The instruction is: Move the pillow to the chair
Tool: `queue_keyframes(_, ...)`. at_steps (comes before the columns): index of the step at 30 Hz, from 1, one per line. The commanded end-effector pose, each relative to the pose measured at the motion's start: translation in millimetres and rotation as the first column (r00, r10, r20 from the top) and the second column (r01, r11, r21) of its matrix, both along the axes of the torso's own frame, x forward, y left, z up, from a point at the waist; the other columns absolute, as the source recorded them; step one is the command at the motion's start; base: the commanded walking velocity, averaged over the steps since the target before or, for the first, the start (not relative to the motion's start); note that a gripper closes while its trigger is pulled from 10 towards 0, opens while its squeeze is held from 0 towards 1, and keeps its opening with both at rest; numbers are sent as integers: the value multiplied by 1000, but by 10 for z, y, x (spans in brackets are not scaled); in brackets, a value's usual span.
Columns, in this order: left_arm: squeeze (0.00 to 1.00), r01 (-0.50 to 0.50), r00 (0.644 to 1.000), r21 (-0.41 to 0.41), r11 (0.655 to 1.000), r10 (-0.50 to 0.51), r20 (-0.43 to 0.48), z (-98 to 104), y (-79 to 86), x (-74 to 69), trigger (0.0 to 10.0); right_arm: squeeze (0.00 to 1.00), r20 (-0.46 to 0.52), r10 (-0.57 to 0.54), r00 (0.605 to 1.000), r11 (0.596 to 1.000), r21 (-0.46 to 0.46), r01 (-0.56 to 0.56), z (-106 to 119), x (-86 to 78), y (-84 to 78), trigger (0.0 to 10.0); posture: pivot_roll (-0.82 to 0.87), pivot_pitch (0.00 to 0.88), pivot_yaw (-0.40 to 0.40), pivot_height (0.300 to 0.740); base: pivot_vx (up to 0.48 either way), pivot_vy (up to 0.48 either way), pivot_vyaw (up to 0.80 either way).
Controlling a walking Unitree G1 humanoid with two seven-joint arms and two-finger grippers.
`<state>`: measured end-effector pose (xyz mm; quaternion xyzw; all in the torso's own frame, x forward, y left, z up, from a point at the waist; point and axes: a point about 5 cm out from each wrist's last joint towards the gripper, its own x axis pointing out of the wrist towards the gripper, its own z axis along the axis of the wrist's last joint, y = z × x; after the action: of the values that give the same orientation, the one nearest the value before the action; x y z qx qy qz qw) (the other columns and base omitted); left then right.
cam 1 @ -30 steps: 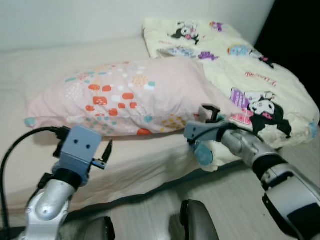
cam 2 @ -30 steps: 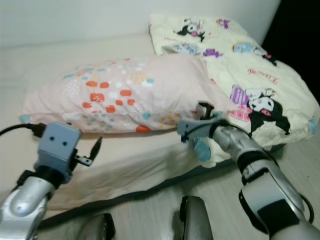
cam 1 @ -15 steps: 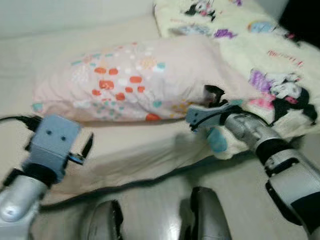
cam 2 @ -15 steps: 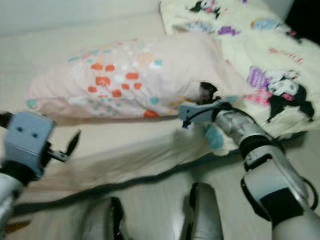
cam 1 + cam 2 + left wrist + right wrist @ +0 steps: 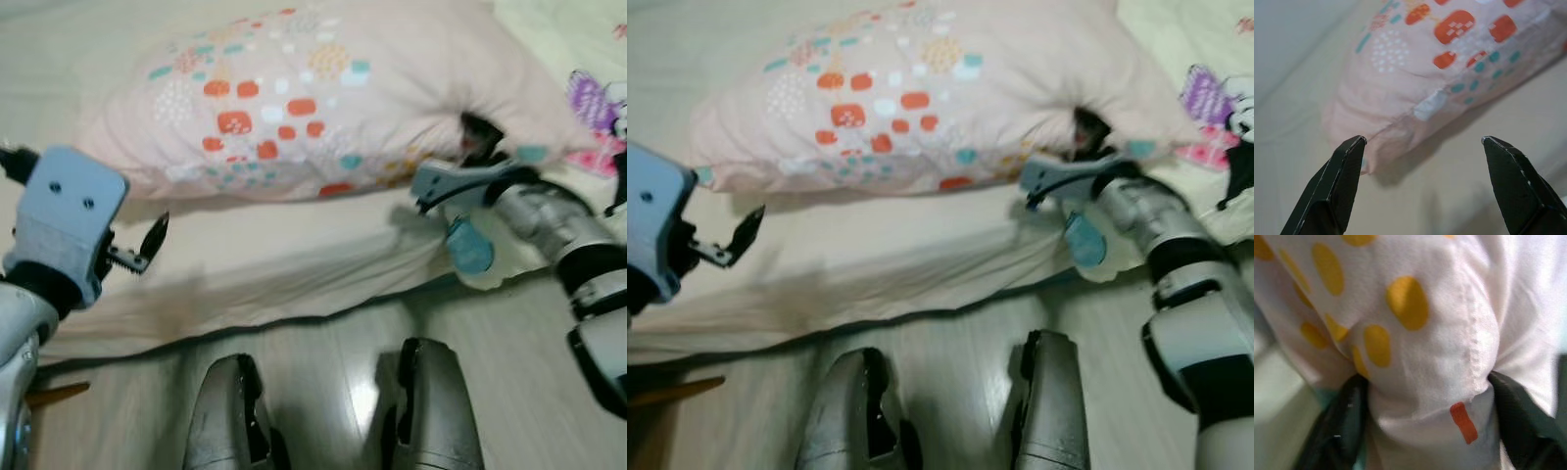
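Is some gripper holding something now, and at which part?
The right gripper pinches the pillow at its lower edge near one end; the left gripper is open, holding nothing.

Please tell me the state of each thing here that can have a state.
Pillow: lying on the bed, one end pinched.
Right gripper: shut on pillow.
Left gripper: open, apart from the pillow's other end.
Blanket: spread beside the pillow.

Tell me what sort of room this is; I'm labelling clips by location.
Most likely a bedroom. A patterned pillow lies on a bed with a cream sheet, a cartoon-print blanket beside it, and pale wood-look flooring below. The right tool pinches the pillow's edge.
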<state>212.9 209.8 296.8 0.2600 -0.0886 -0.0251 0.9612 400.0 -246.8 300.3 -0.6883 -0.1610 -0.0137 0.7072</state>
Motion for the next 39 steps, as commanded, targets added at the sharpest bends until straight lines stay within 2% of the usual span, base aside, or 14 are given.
queue_keyframes(1, 0, -1, 999, 1, 1000, 1, -33, -9, 3, -44, 10000, 0, 32, 21, 999, 1000, 10, -21, 57, -16, 2, 0, 112, 546, 156, 500, 0, 0, 0)
queue_keyframes(9, 0, 0, 997, -9, 1000, 0, -74, -53, -23, -108, 10000, 0, 7, 84, 996, 996, 31, -84, -18, -3, 119, 0, 111, 537, 121, 500, 0, 0, 0)
queue_keyframes(14, 0, -40, 997, -30, 999, 38, -63, -63, 23, -76, 10000, 0, -62, 135, 989, 983, 135, -126, -93, 11, 196, 0, 81, 493, 87, 500, 0, 0, 0)
queue_keyframes(19, 0, -55, 998, -72, 996, 52, -45, -103, -11, -35, 10000, 0, -140, 171, 975, 918, 381, -106, -159, 19, 148, 0, 53, 412, 45, 500, 0, 0, 0)
queue_keyframes(22, 0, -55, 998, -72, 996, 52, -45, -103, -11, -35, 10000, 0, -140, 171, 975, 918, 381, -106, -159, 19, 148, 0, 53, 412, 45, 500, 0, 0, 0)
queue_keyframes(23, 0, -65, 998, -98, 993, 62, -33, -115, -21, -23, 10000, 0, -153, 218, 964, 859, 498, -116, -171, 28, 175, 0, 42, 376, 30, 500, 0, 0, 0)
queue_keyframes(24, 0, -73, 997, -134, 988, 72, -7, -128, -46, 14, 10000, 0, -128, 310, 942, 739, 656, -154, -146, 42, 294, 0, 17, 288, -6, 500, 0, 0, 0)
queue_keyframes(25, 0, -73, 997, -134, 988, 72, -7, -128, -46, 14, 10000, 0, -128, 310, 942, 739, 656, -154, -146, 42, 294, 0, 17, 288, -6, 500, 0, 0, 0)
queue_keyframes(26, 0, -78, 996, -171, 982, 82, 19, -140, -76, 59, 10000, 0, -81, 413, 907, 604, 770, -207, -122, 26, 444, 0, 7, 236, -21, 500, 0, 0, 0)
queue_keyframes(27, 0, -78, 996, -171, 982, 82, 19, -140, -76, 59, 10000, 0, -81, 413, 907, 604, 770, -207, -122, 26, 444, 0, 7, 236, -21, 500, 0, 0, 0)
queue_keyframes(30, 0, -70, 994, -224, 972, 86, 62, -172, -169, 190, 10000, 0, 16, 539, 842, 366, 896, -252, -126, -41, 696, 0, -6, 141, -43, 515, 0, 0, 0)
queue_keyframes(32, 0, -70, 994, -224, 972, 86, 62, -172, -169, 190, 10000, 0, 16, 539, 842, 366, 896, -252, -126, -41, 696, 0, -6, 141, -43, 515, 0, 0, 0)
queue_keyframes(34, 0, -56, 993, -251, 966, 80, 87, -175, -229, 265, 10000, 0, 52, 557, 829, 293, 922, -254, -145, -92, 789, 0, -25, 60, -55, 524, 0, 0, 0)
queue_keyframes(39, 0, -34, 990, -304, 952, 74, 121, -187, -315, 412, 10000, 0, 56, 589, 806, 266, 929, -258, -165, -152, 877, 0, -50, 0, -66, 539, 0, 0, 0)
